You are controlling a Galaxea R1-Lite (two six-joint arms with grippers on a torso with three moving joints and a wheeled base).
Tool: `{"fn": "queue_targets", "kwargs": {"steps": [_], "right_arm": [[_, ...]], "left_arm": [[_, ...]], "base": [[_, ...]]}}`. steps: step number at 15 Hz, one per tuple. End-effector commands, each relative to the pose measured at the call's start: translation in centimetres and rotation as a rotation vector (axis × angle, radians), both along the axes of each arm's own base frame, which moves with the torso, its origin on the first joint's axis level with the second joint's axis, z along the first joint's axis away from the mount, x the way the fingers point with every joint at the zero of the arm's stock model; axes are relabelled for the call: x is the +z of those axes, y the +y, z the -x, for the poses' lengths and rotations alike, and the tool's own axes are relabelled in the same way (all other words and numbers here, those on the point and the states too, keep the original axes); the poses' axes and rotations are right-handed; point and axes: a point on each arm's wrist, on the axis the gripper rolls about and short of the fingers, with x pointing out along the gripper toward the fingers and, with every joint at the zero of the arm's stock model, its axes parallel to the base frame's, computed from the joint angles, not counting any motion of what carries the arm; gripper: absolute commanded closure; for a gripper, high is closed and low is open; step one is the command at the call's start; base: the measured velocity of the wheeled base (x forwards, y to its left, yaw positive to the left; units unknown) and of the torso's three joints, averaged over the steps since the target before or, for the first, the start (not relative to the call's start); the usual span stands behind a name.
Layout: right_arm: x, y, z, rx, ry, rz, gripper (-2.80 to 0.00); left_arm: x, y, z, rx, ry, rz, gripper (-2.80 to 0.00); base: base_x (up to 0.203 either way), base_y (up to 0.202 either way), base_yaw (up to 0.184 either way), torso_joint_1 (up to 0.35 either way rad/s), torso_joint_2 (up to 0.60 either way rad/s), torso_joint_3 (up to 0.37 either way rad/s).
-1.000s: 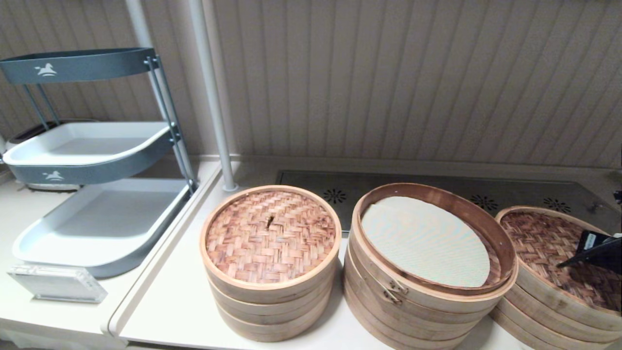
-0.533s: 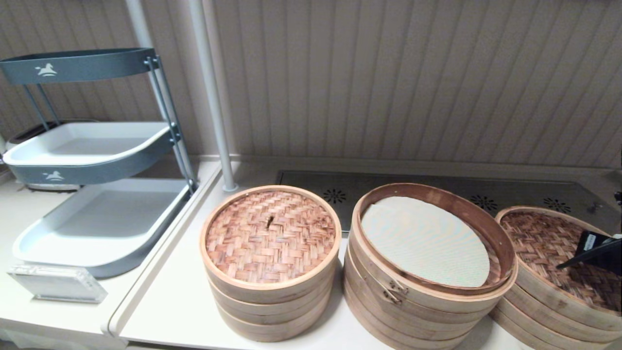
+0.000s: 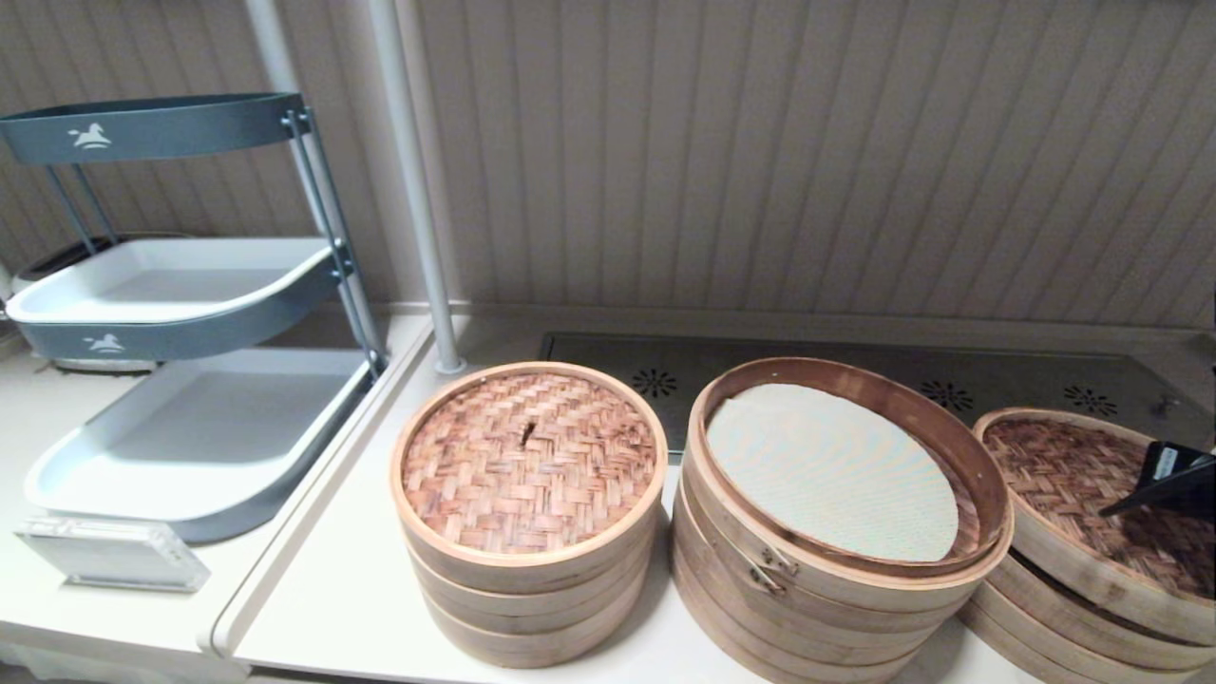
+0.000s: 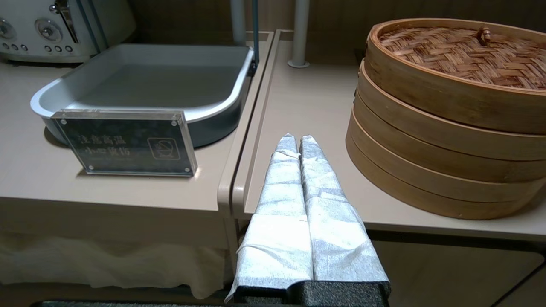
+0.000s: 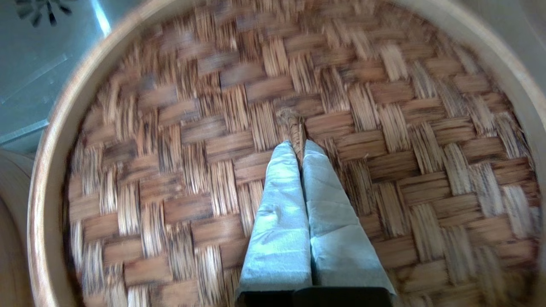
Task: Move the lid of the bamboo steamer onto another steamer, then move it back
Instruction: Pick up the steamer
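Observation:
The bamboo steamer lid (image 3: pixel 1073 475), with a reddish-brown woven top and a deep pale rim, hangs slightly raised at the far right. A dark gap shows between its rim and the low pale tiers of another steamer (image 3: pixel 1045 632) beneath it. My right gripper (image 5: pixel 298 147) is shut on the lid's small centre knot (image 5: pixel 291 123); in the head view only its dark body (image 3: pixel 1164 480) shows. My left gripper (image 4: pixel 298 138) is shut and empty, parked low at the counter's front edge beside the narrower stack (image 4: pixel 443 140).
The tall clasped steamer (image 3: pixel 817 598) stands in the middle, lidless, with a white liner (image 3: pixel 831 470) inside. The narrower lidded stack (image 3: pixel 528 570) stands to its left. Further left are a grey tray rack (image 3: pixel 190 294), an acrylic sign (image 3: pixel 109 556) and a white pole (image 3: pixel 418 209).
The lid has risen a little off the right stack, opening a dark gap under its rim. My right gripper has moved up and slightly right with it.

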Motion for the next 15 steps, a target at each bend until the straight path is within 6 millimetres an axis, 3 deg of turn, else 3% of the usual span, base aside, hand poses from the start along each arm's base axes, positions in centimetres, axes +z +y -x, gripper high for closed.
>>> {"fn": "queue_targets", "kwargs": {"steps": [1, 9, 11, 15], "right_arm": [[0.7, 0.0, 0.1, -0.001, -0.028, 0.014, 0.00], [2.8, 0.2, 0.5, -0.001, -0.087, 0.043, 0.00], [5.0, 0.7, 1.3, 0.003, -0.110, 0.053, 0.00], [7.2, 1.4, 2.3, 0.005, -0.159, 0.066, 0.00]], "left_arm": [[-0.7, 0.0, -0.2, 0.000, 0.024, 0.000, 0.00], [-0.7, 0.0, -0.2, 0.001, 0.023, 0.000, 0.00], [-0.7, 0.0, -0.2, -0.001, 0.022, 0.000, 0.00], [-0.7, 0.0, -0.2, 0.000, 0.022, 0.000, 0.00]], "base": [[0.000, 0.000, 0.000, 0.000, 0.00, 0.000], [0.000, 0.000, 0.000, 0.000, 0.00, 0.000], [0.000, 0.000, 0.000, 0.000, 0.00, 0.000], [0.000, 0.000, 0.000, 0.000, 0.00, 0.000]]}}
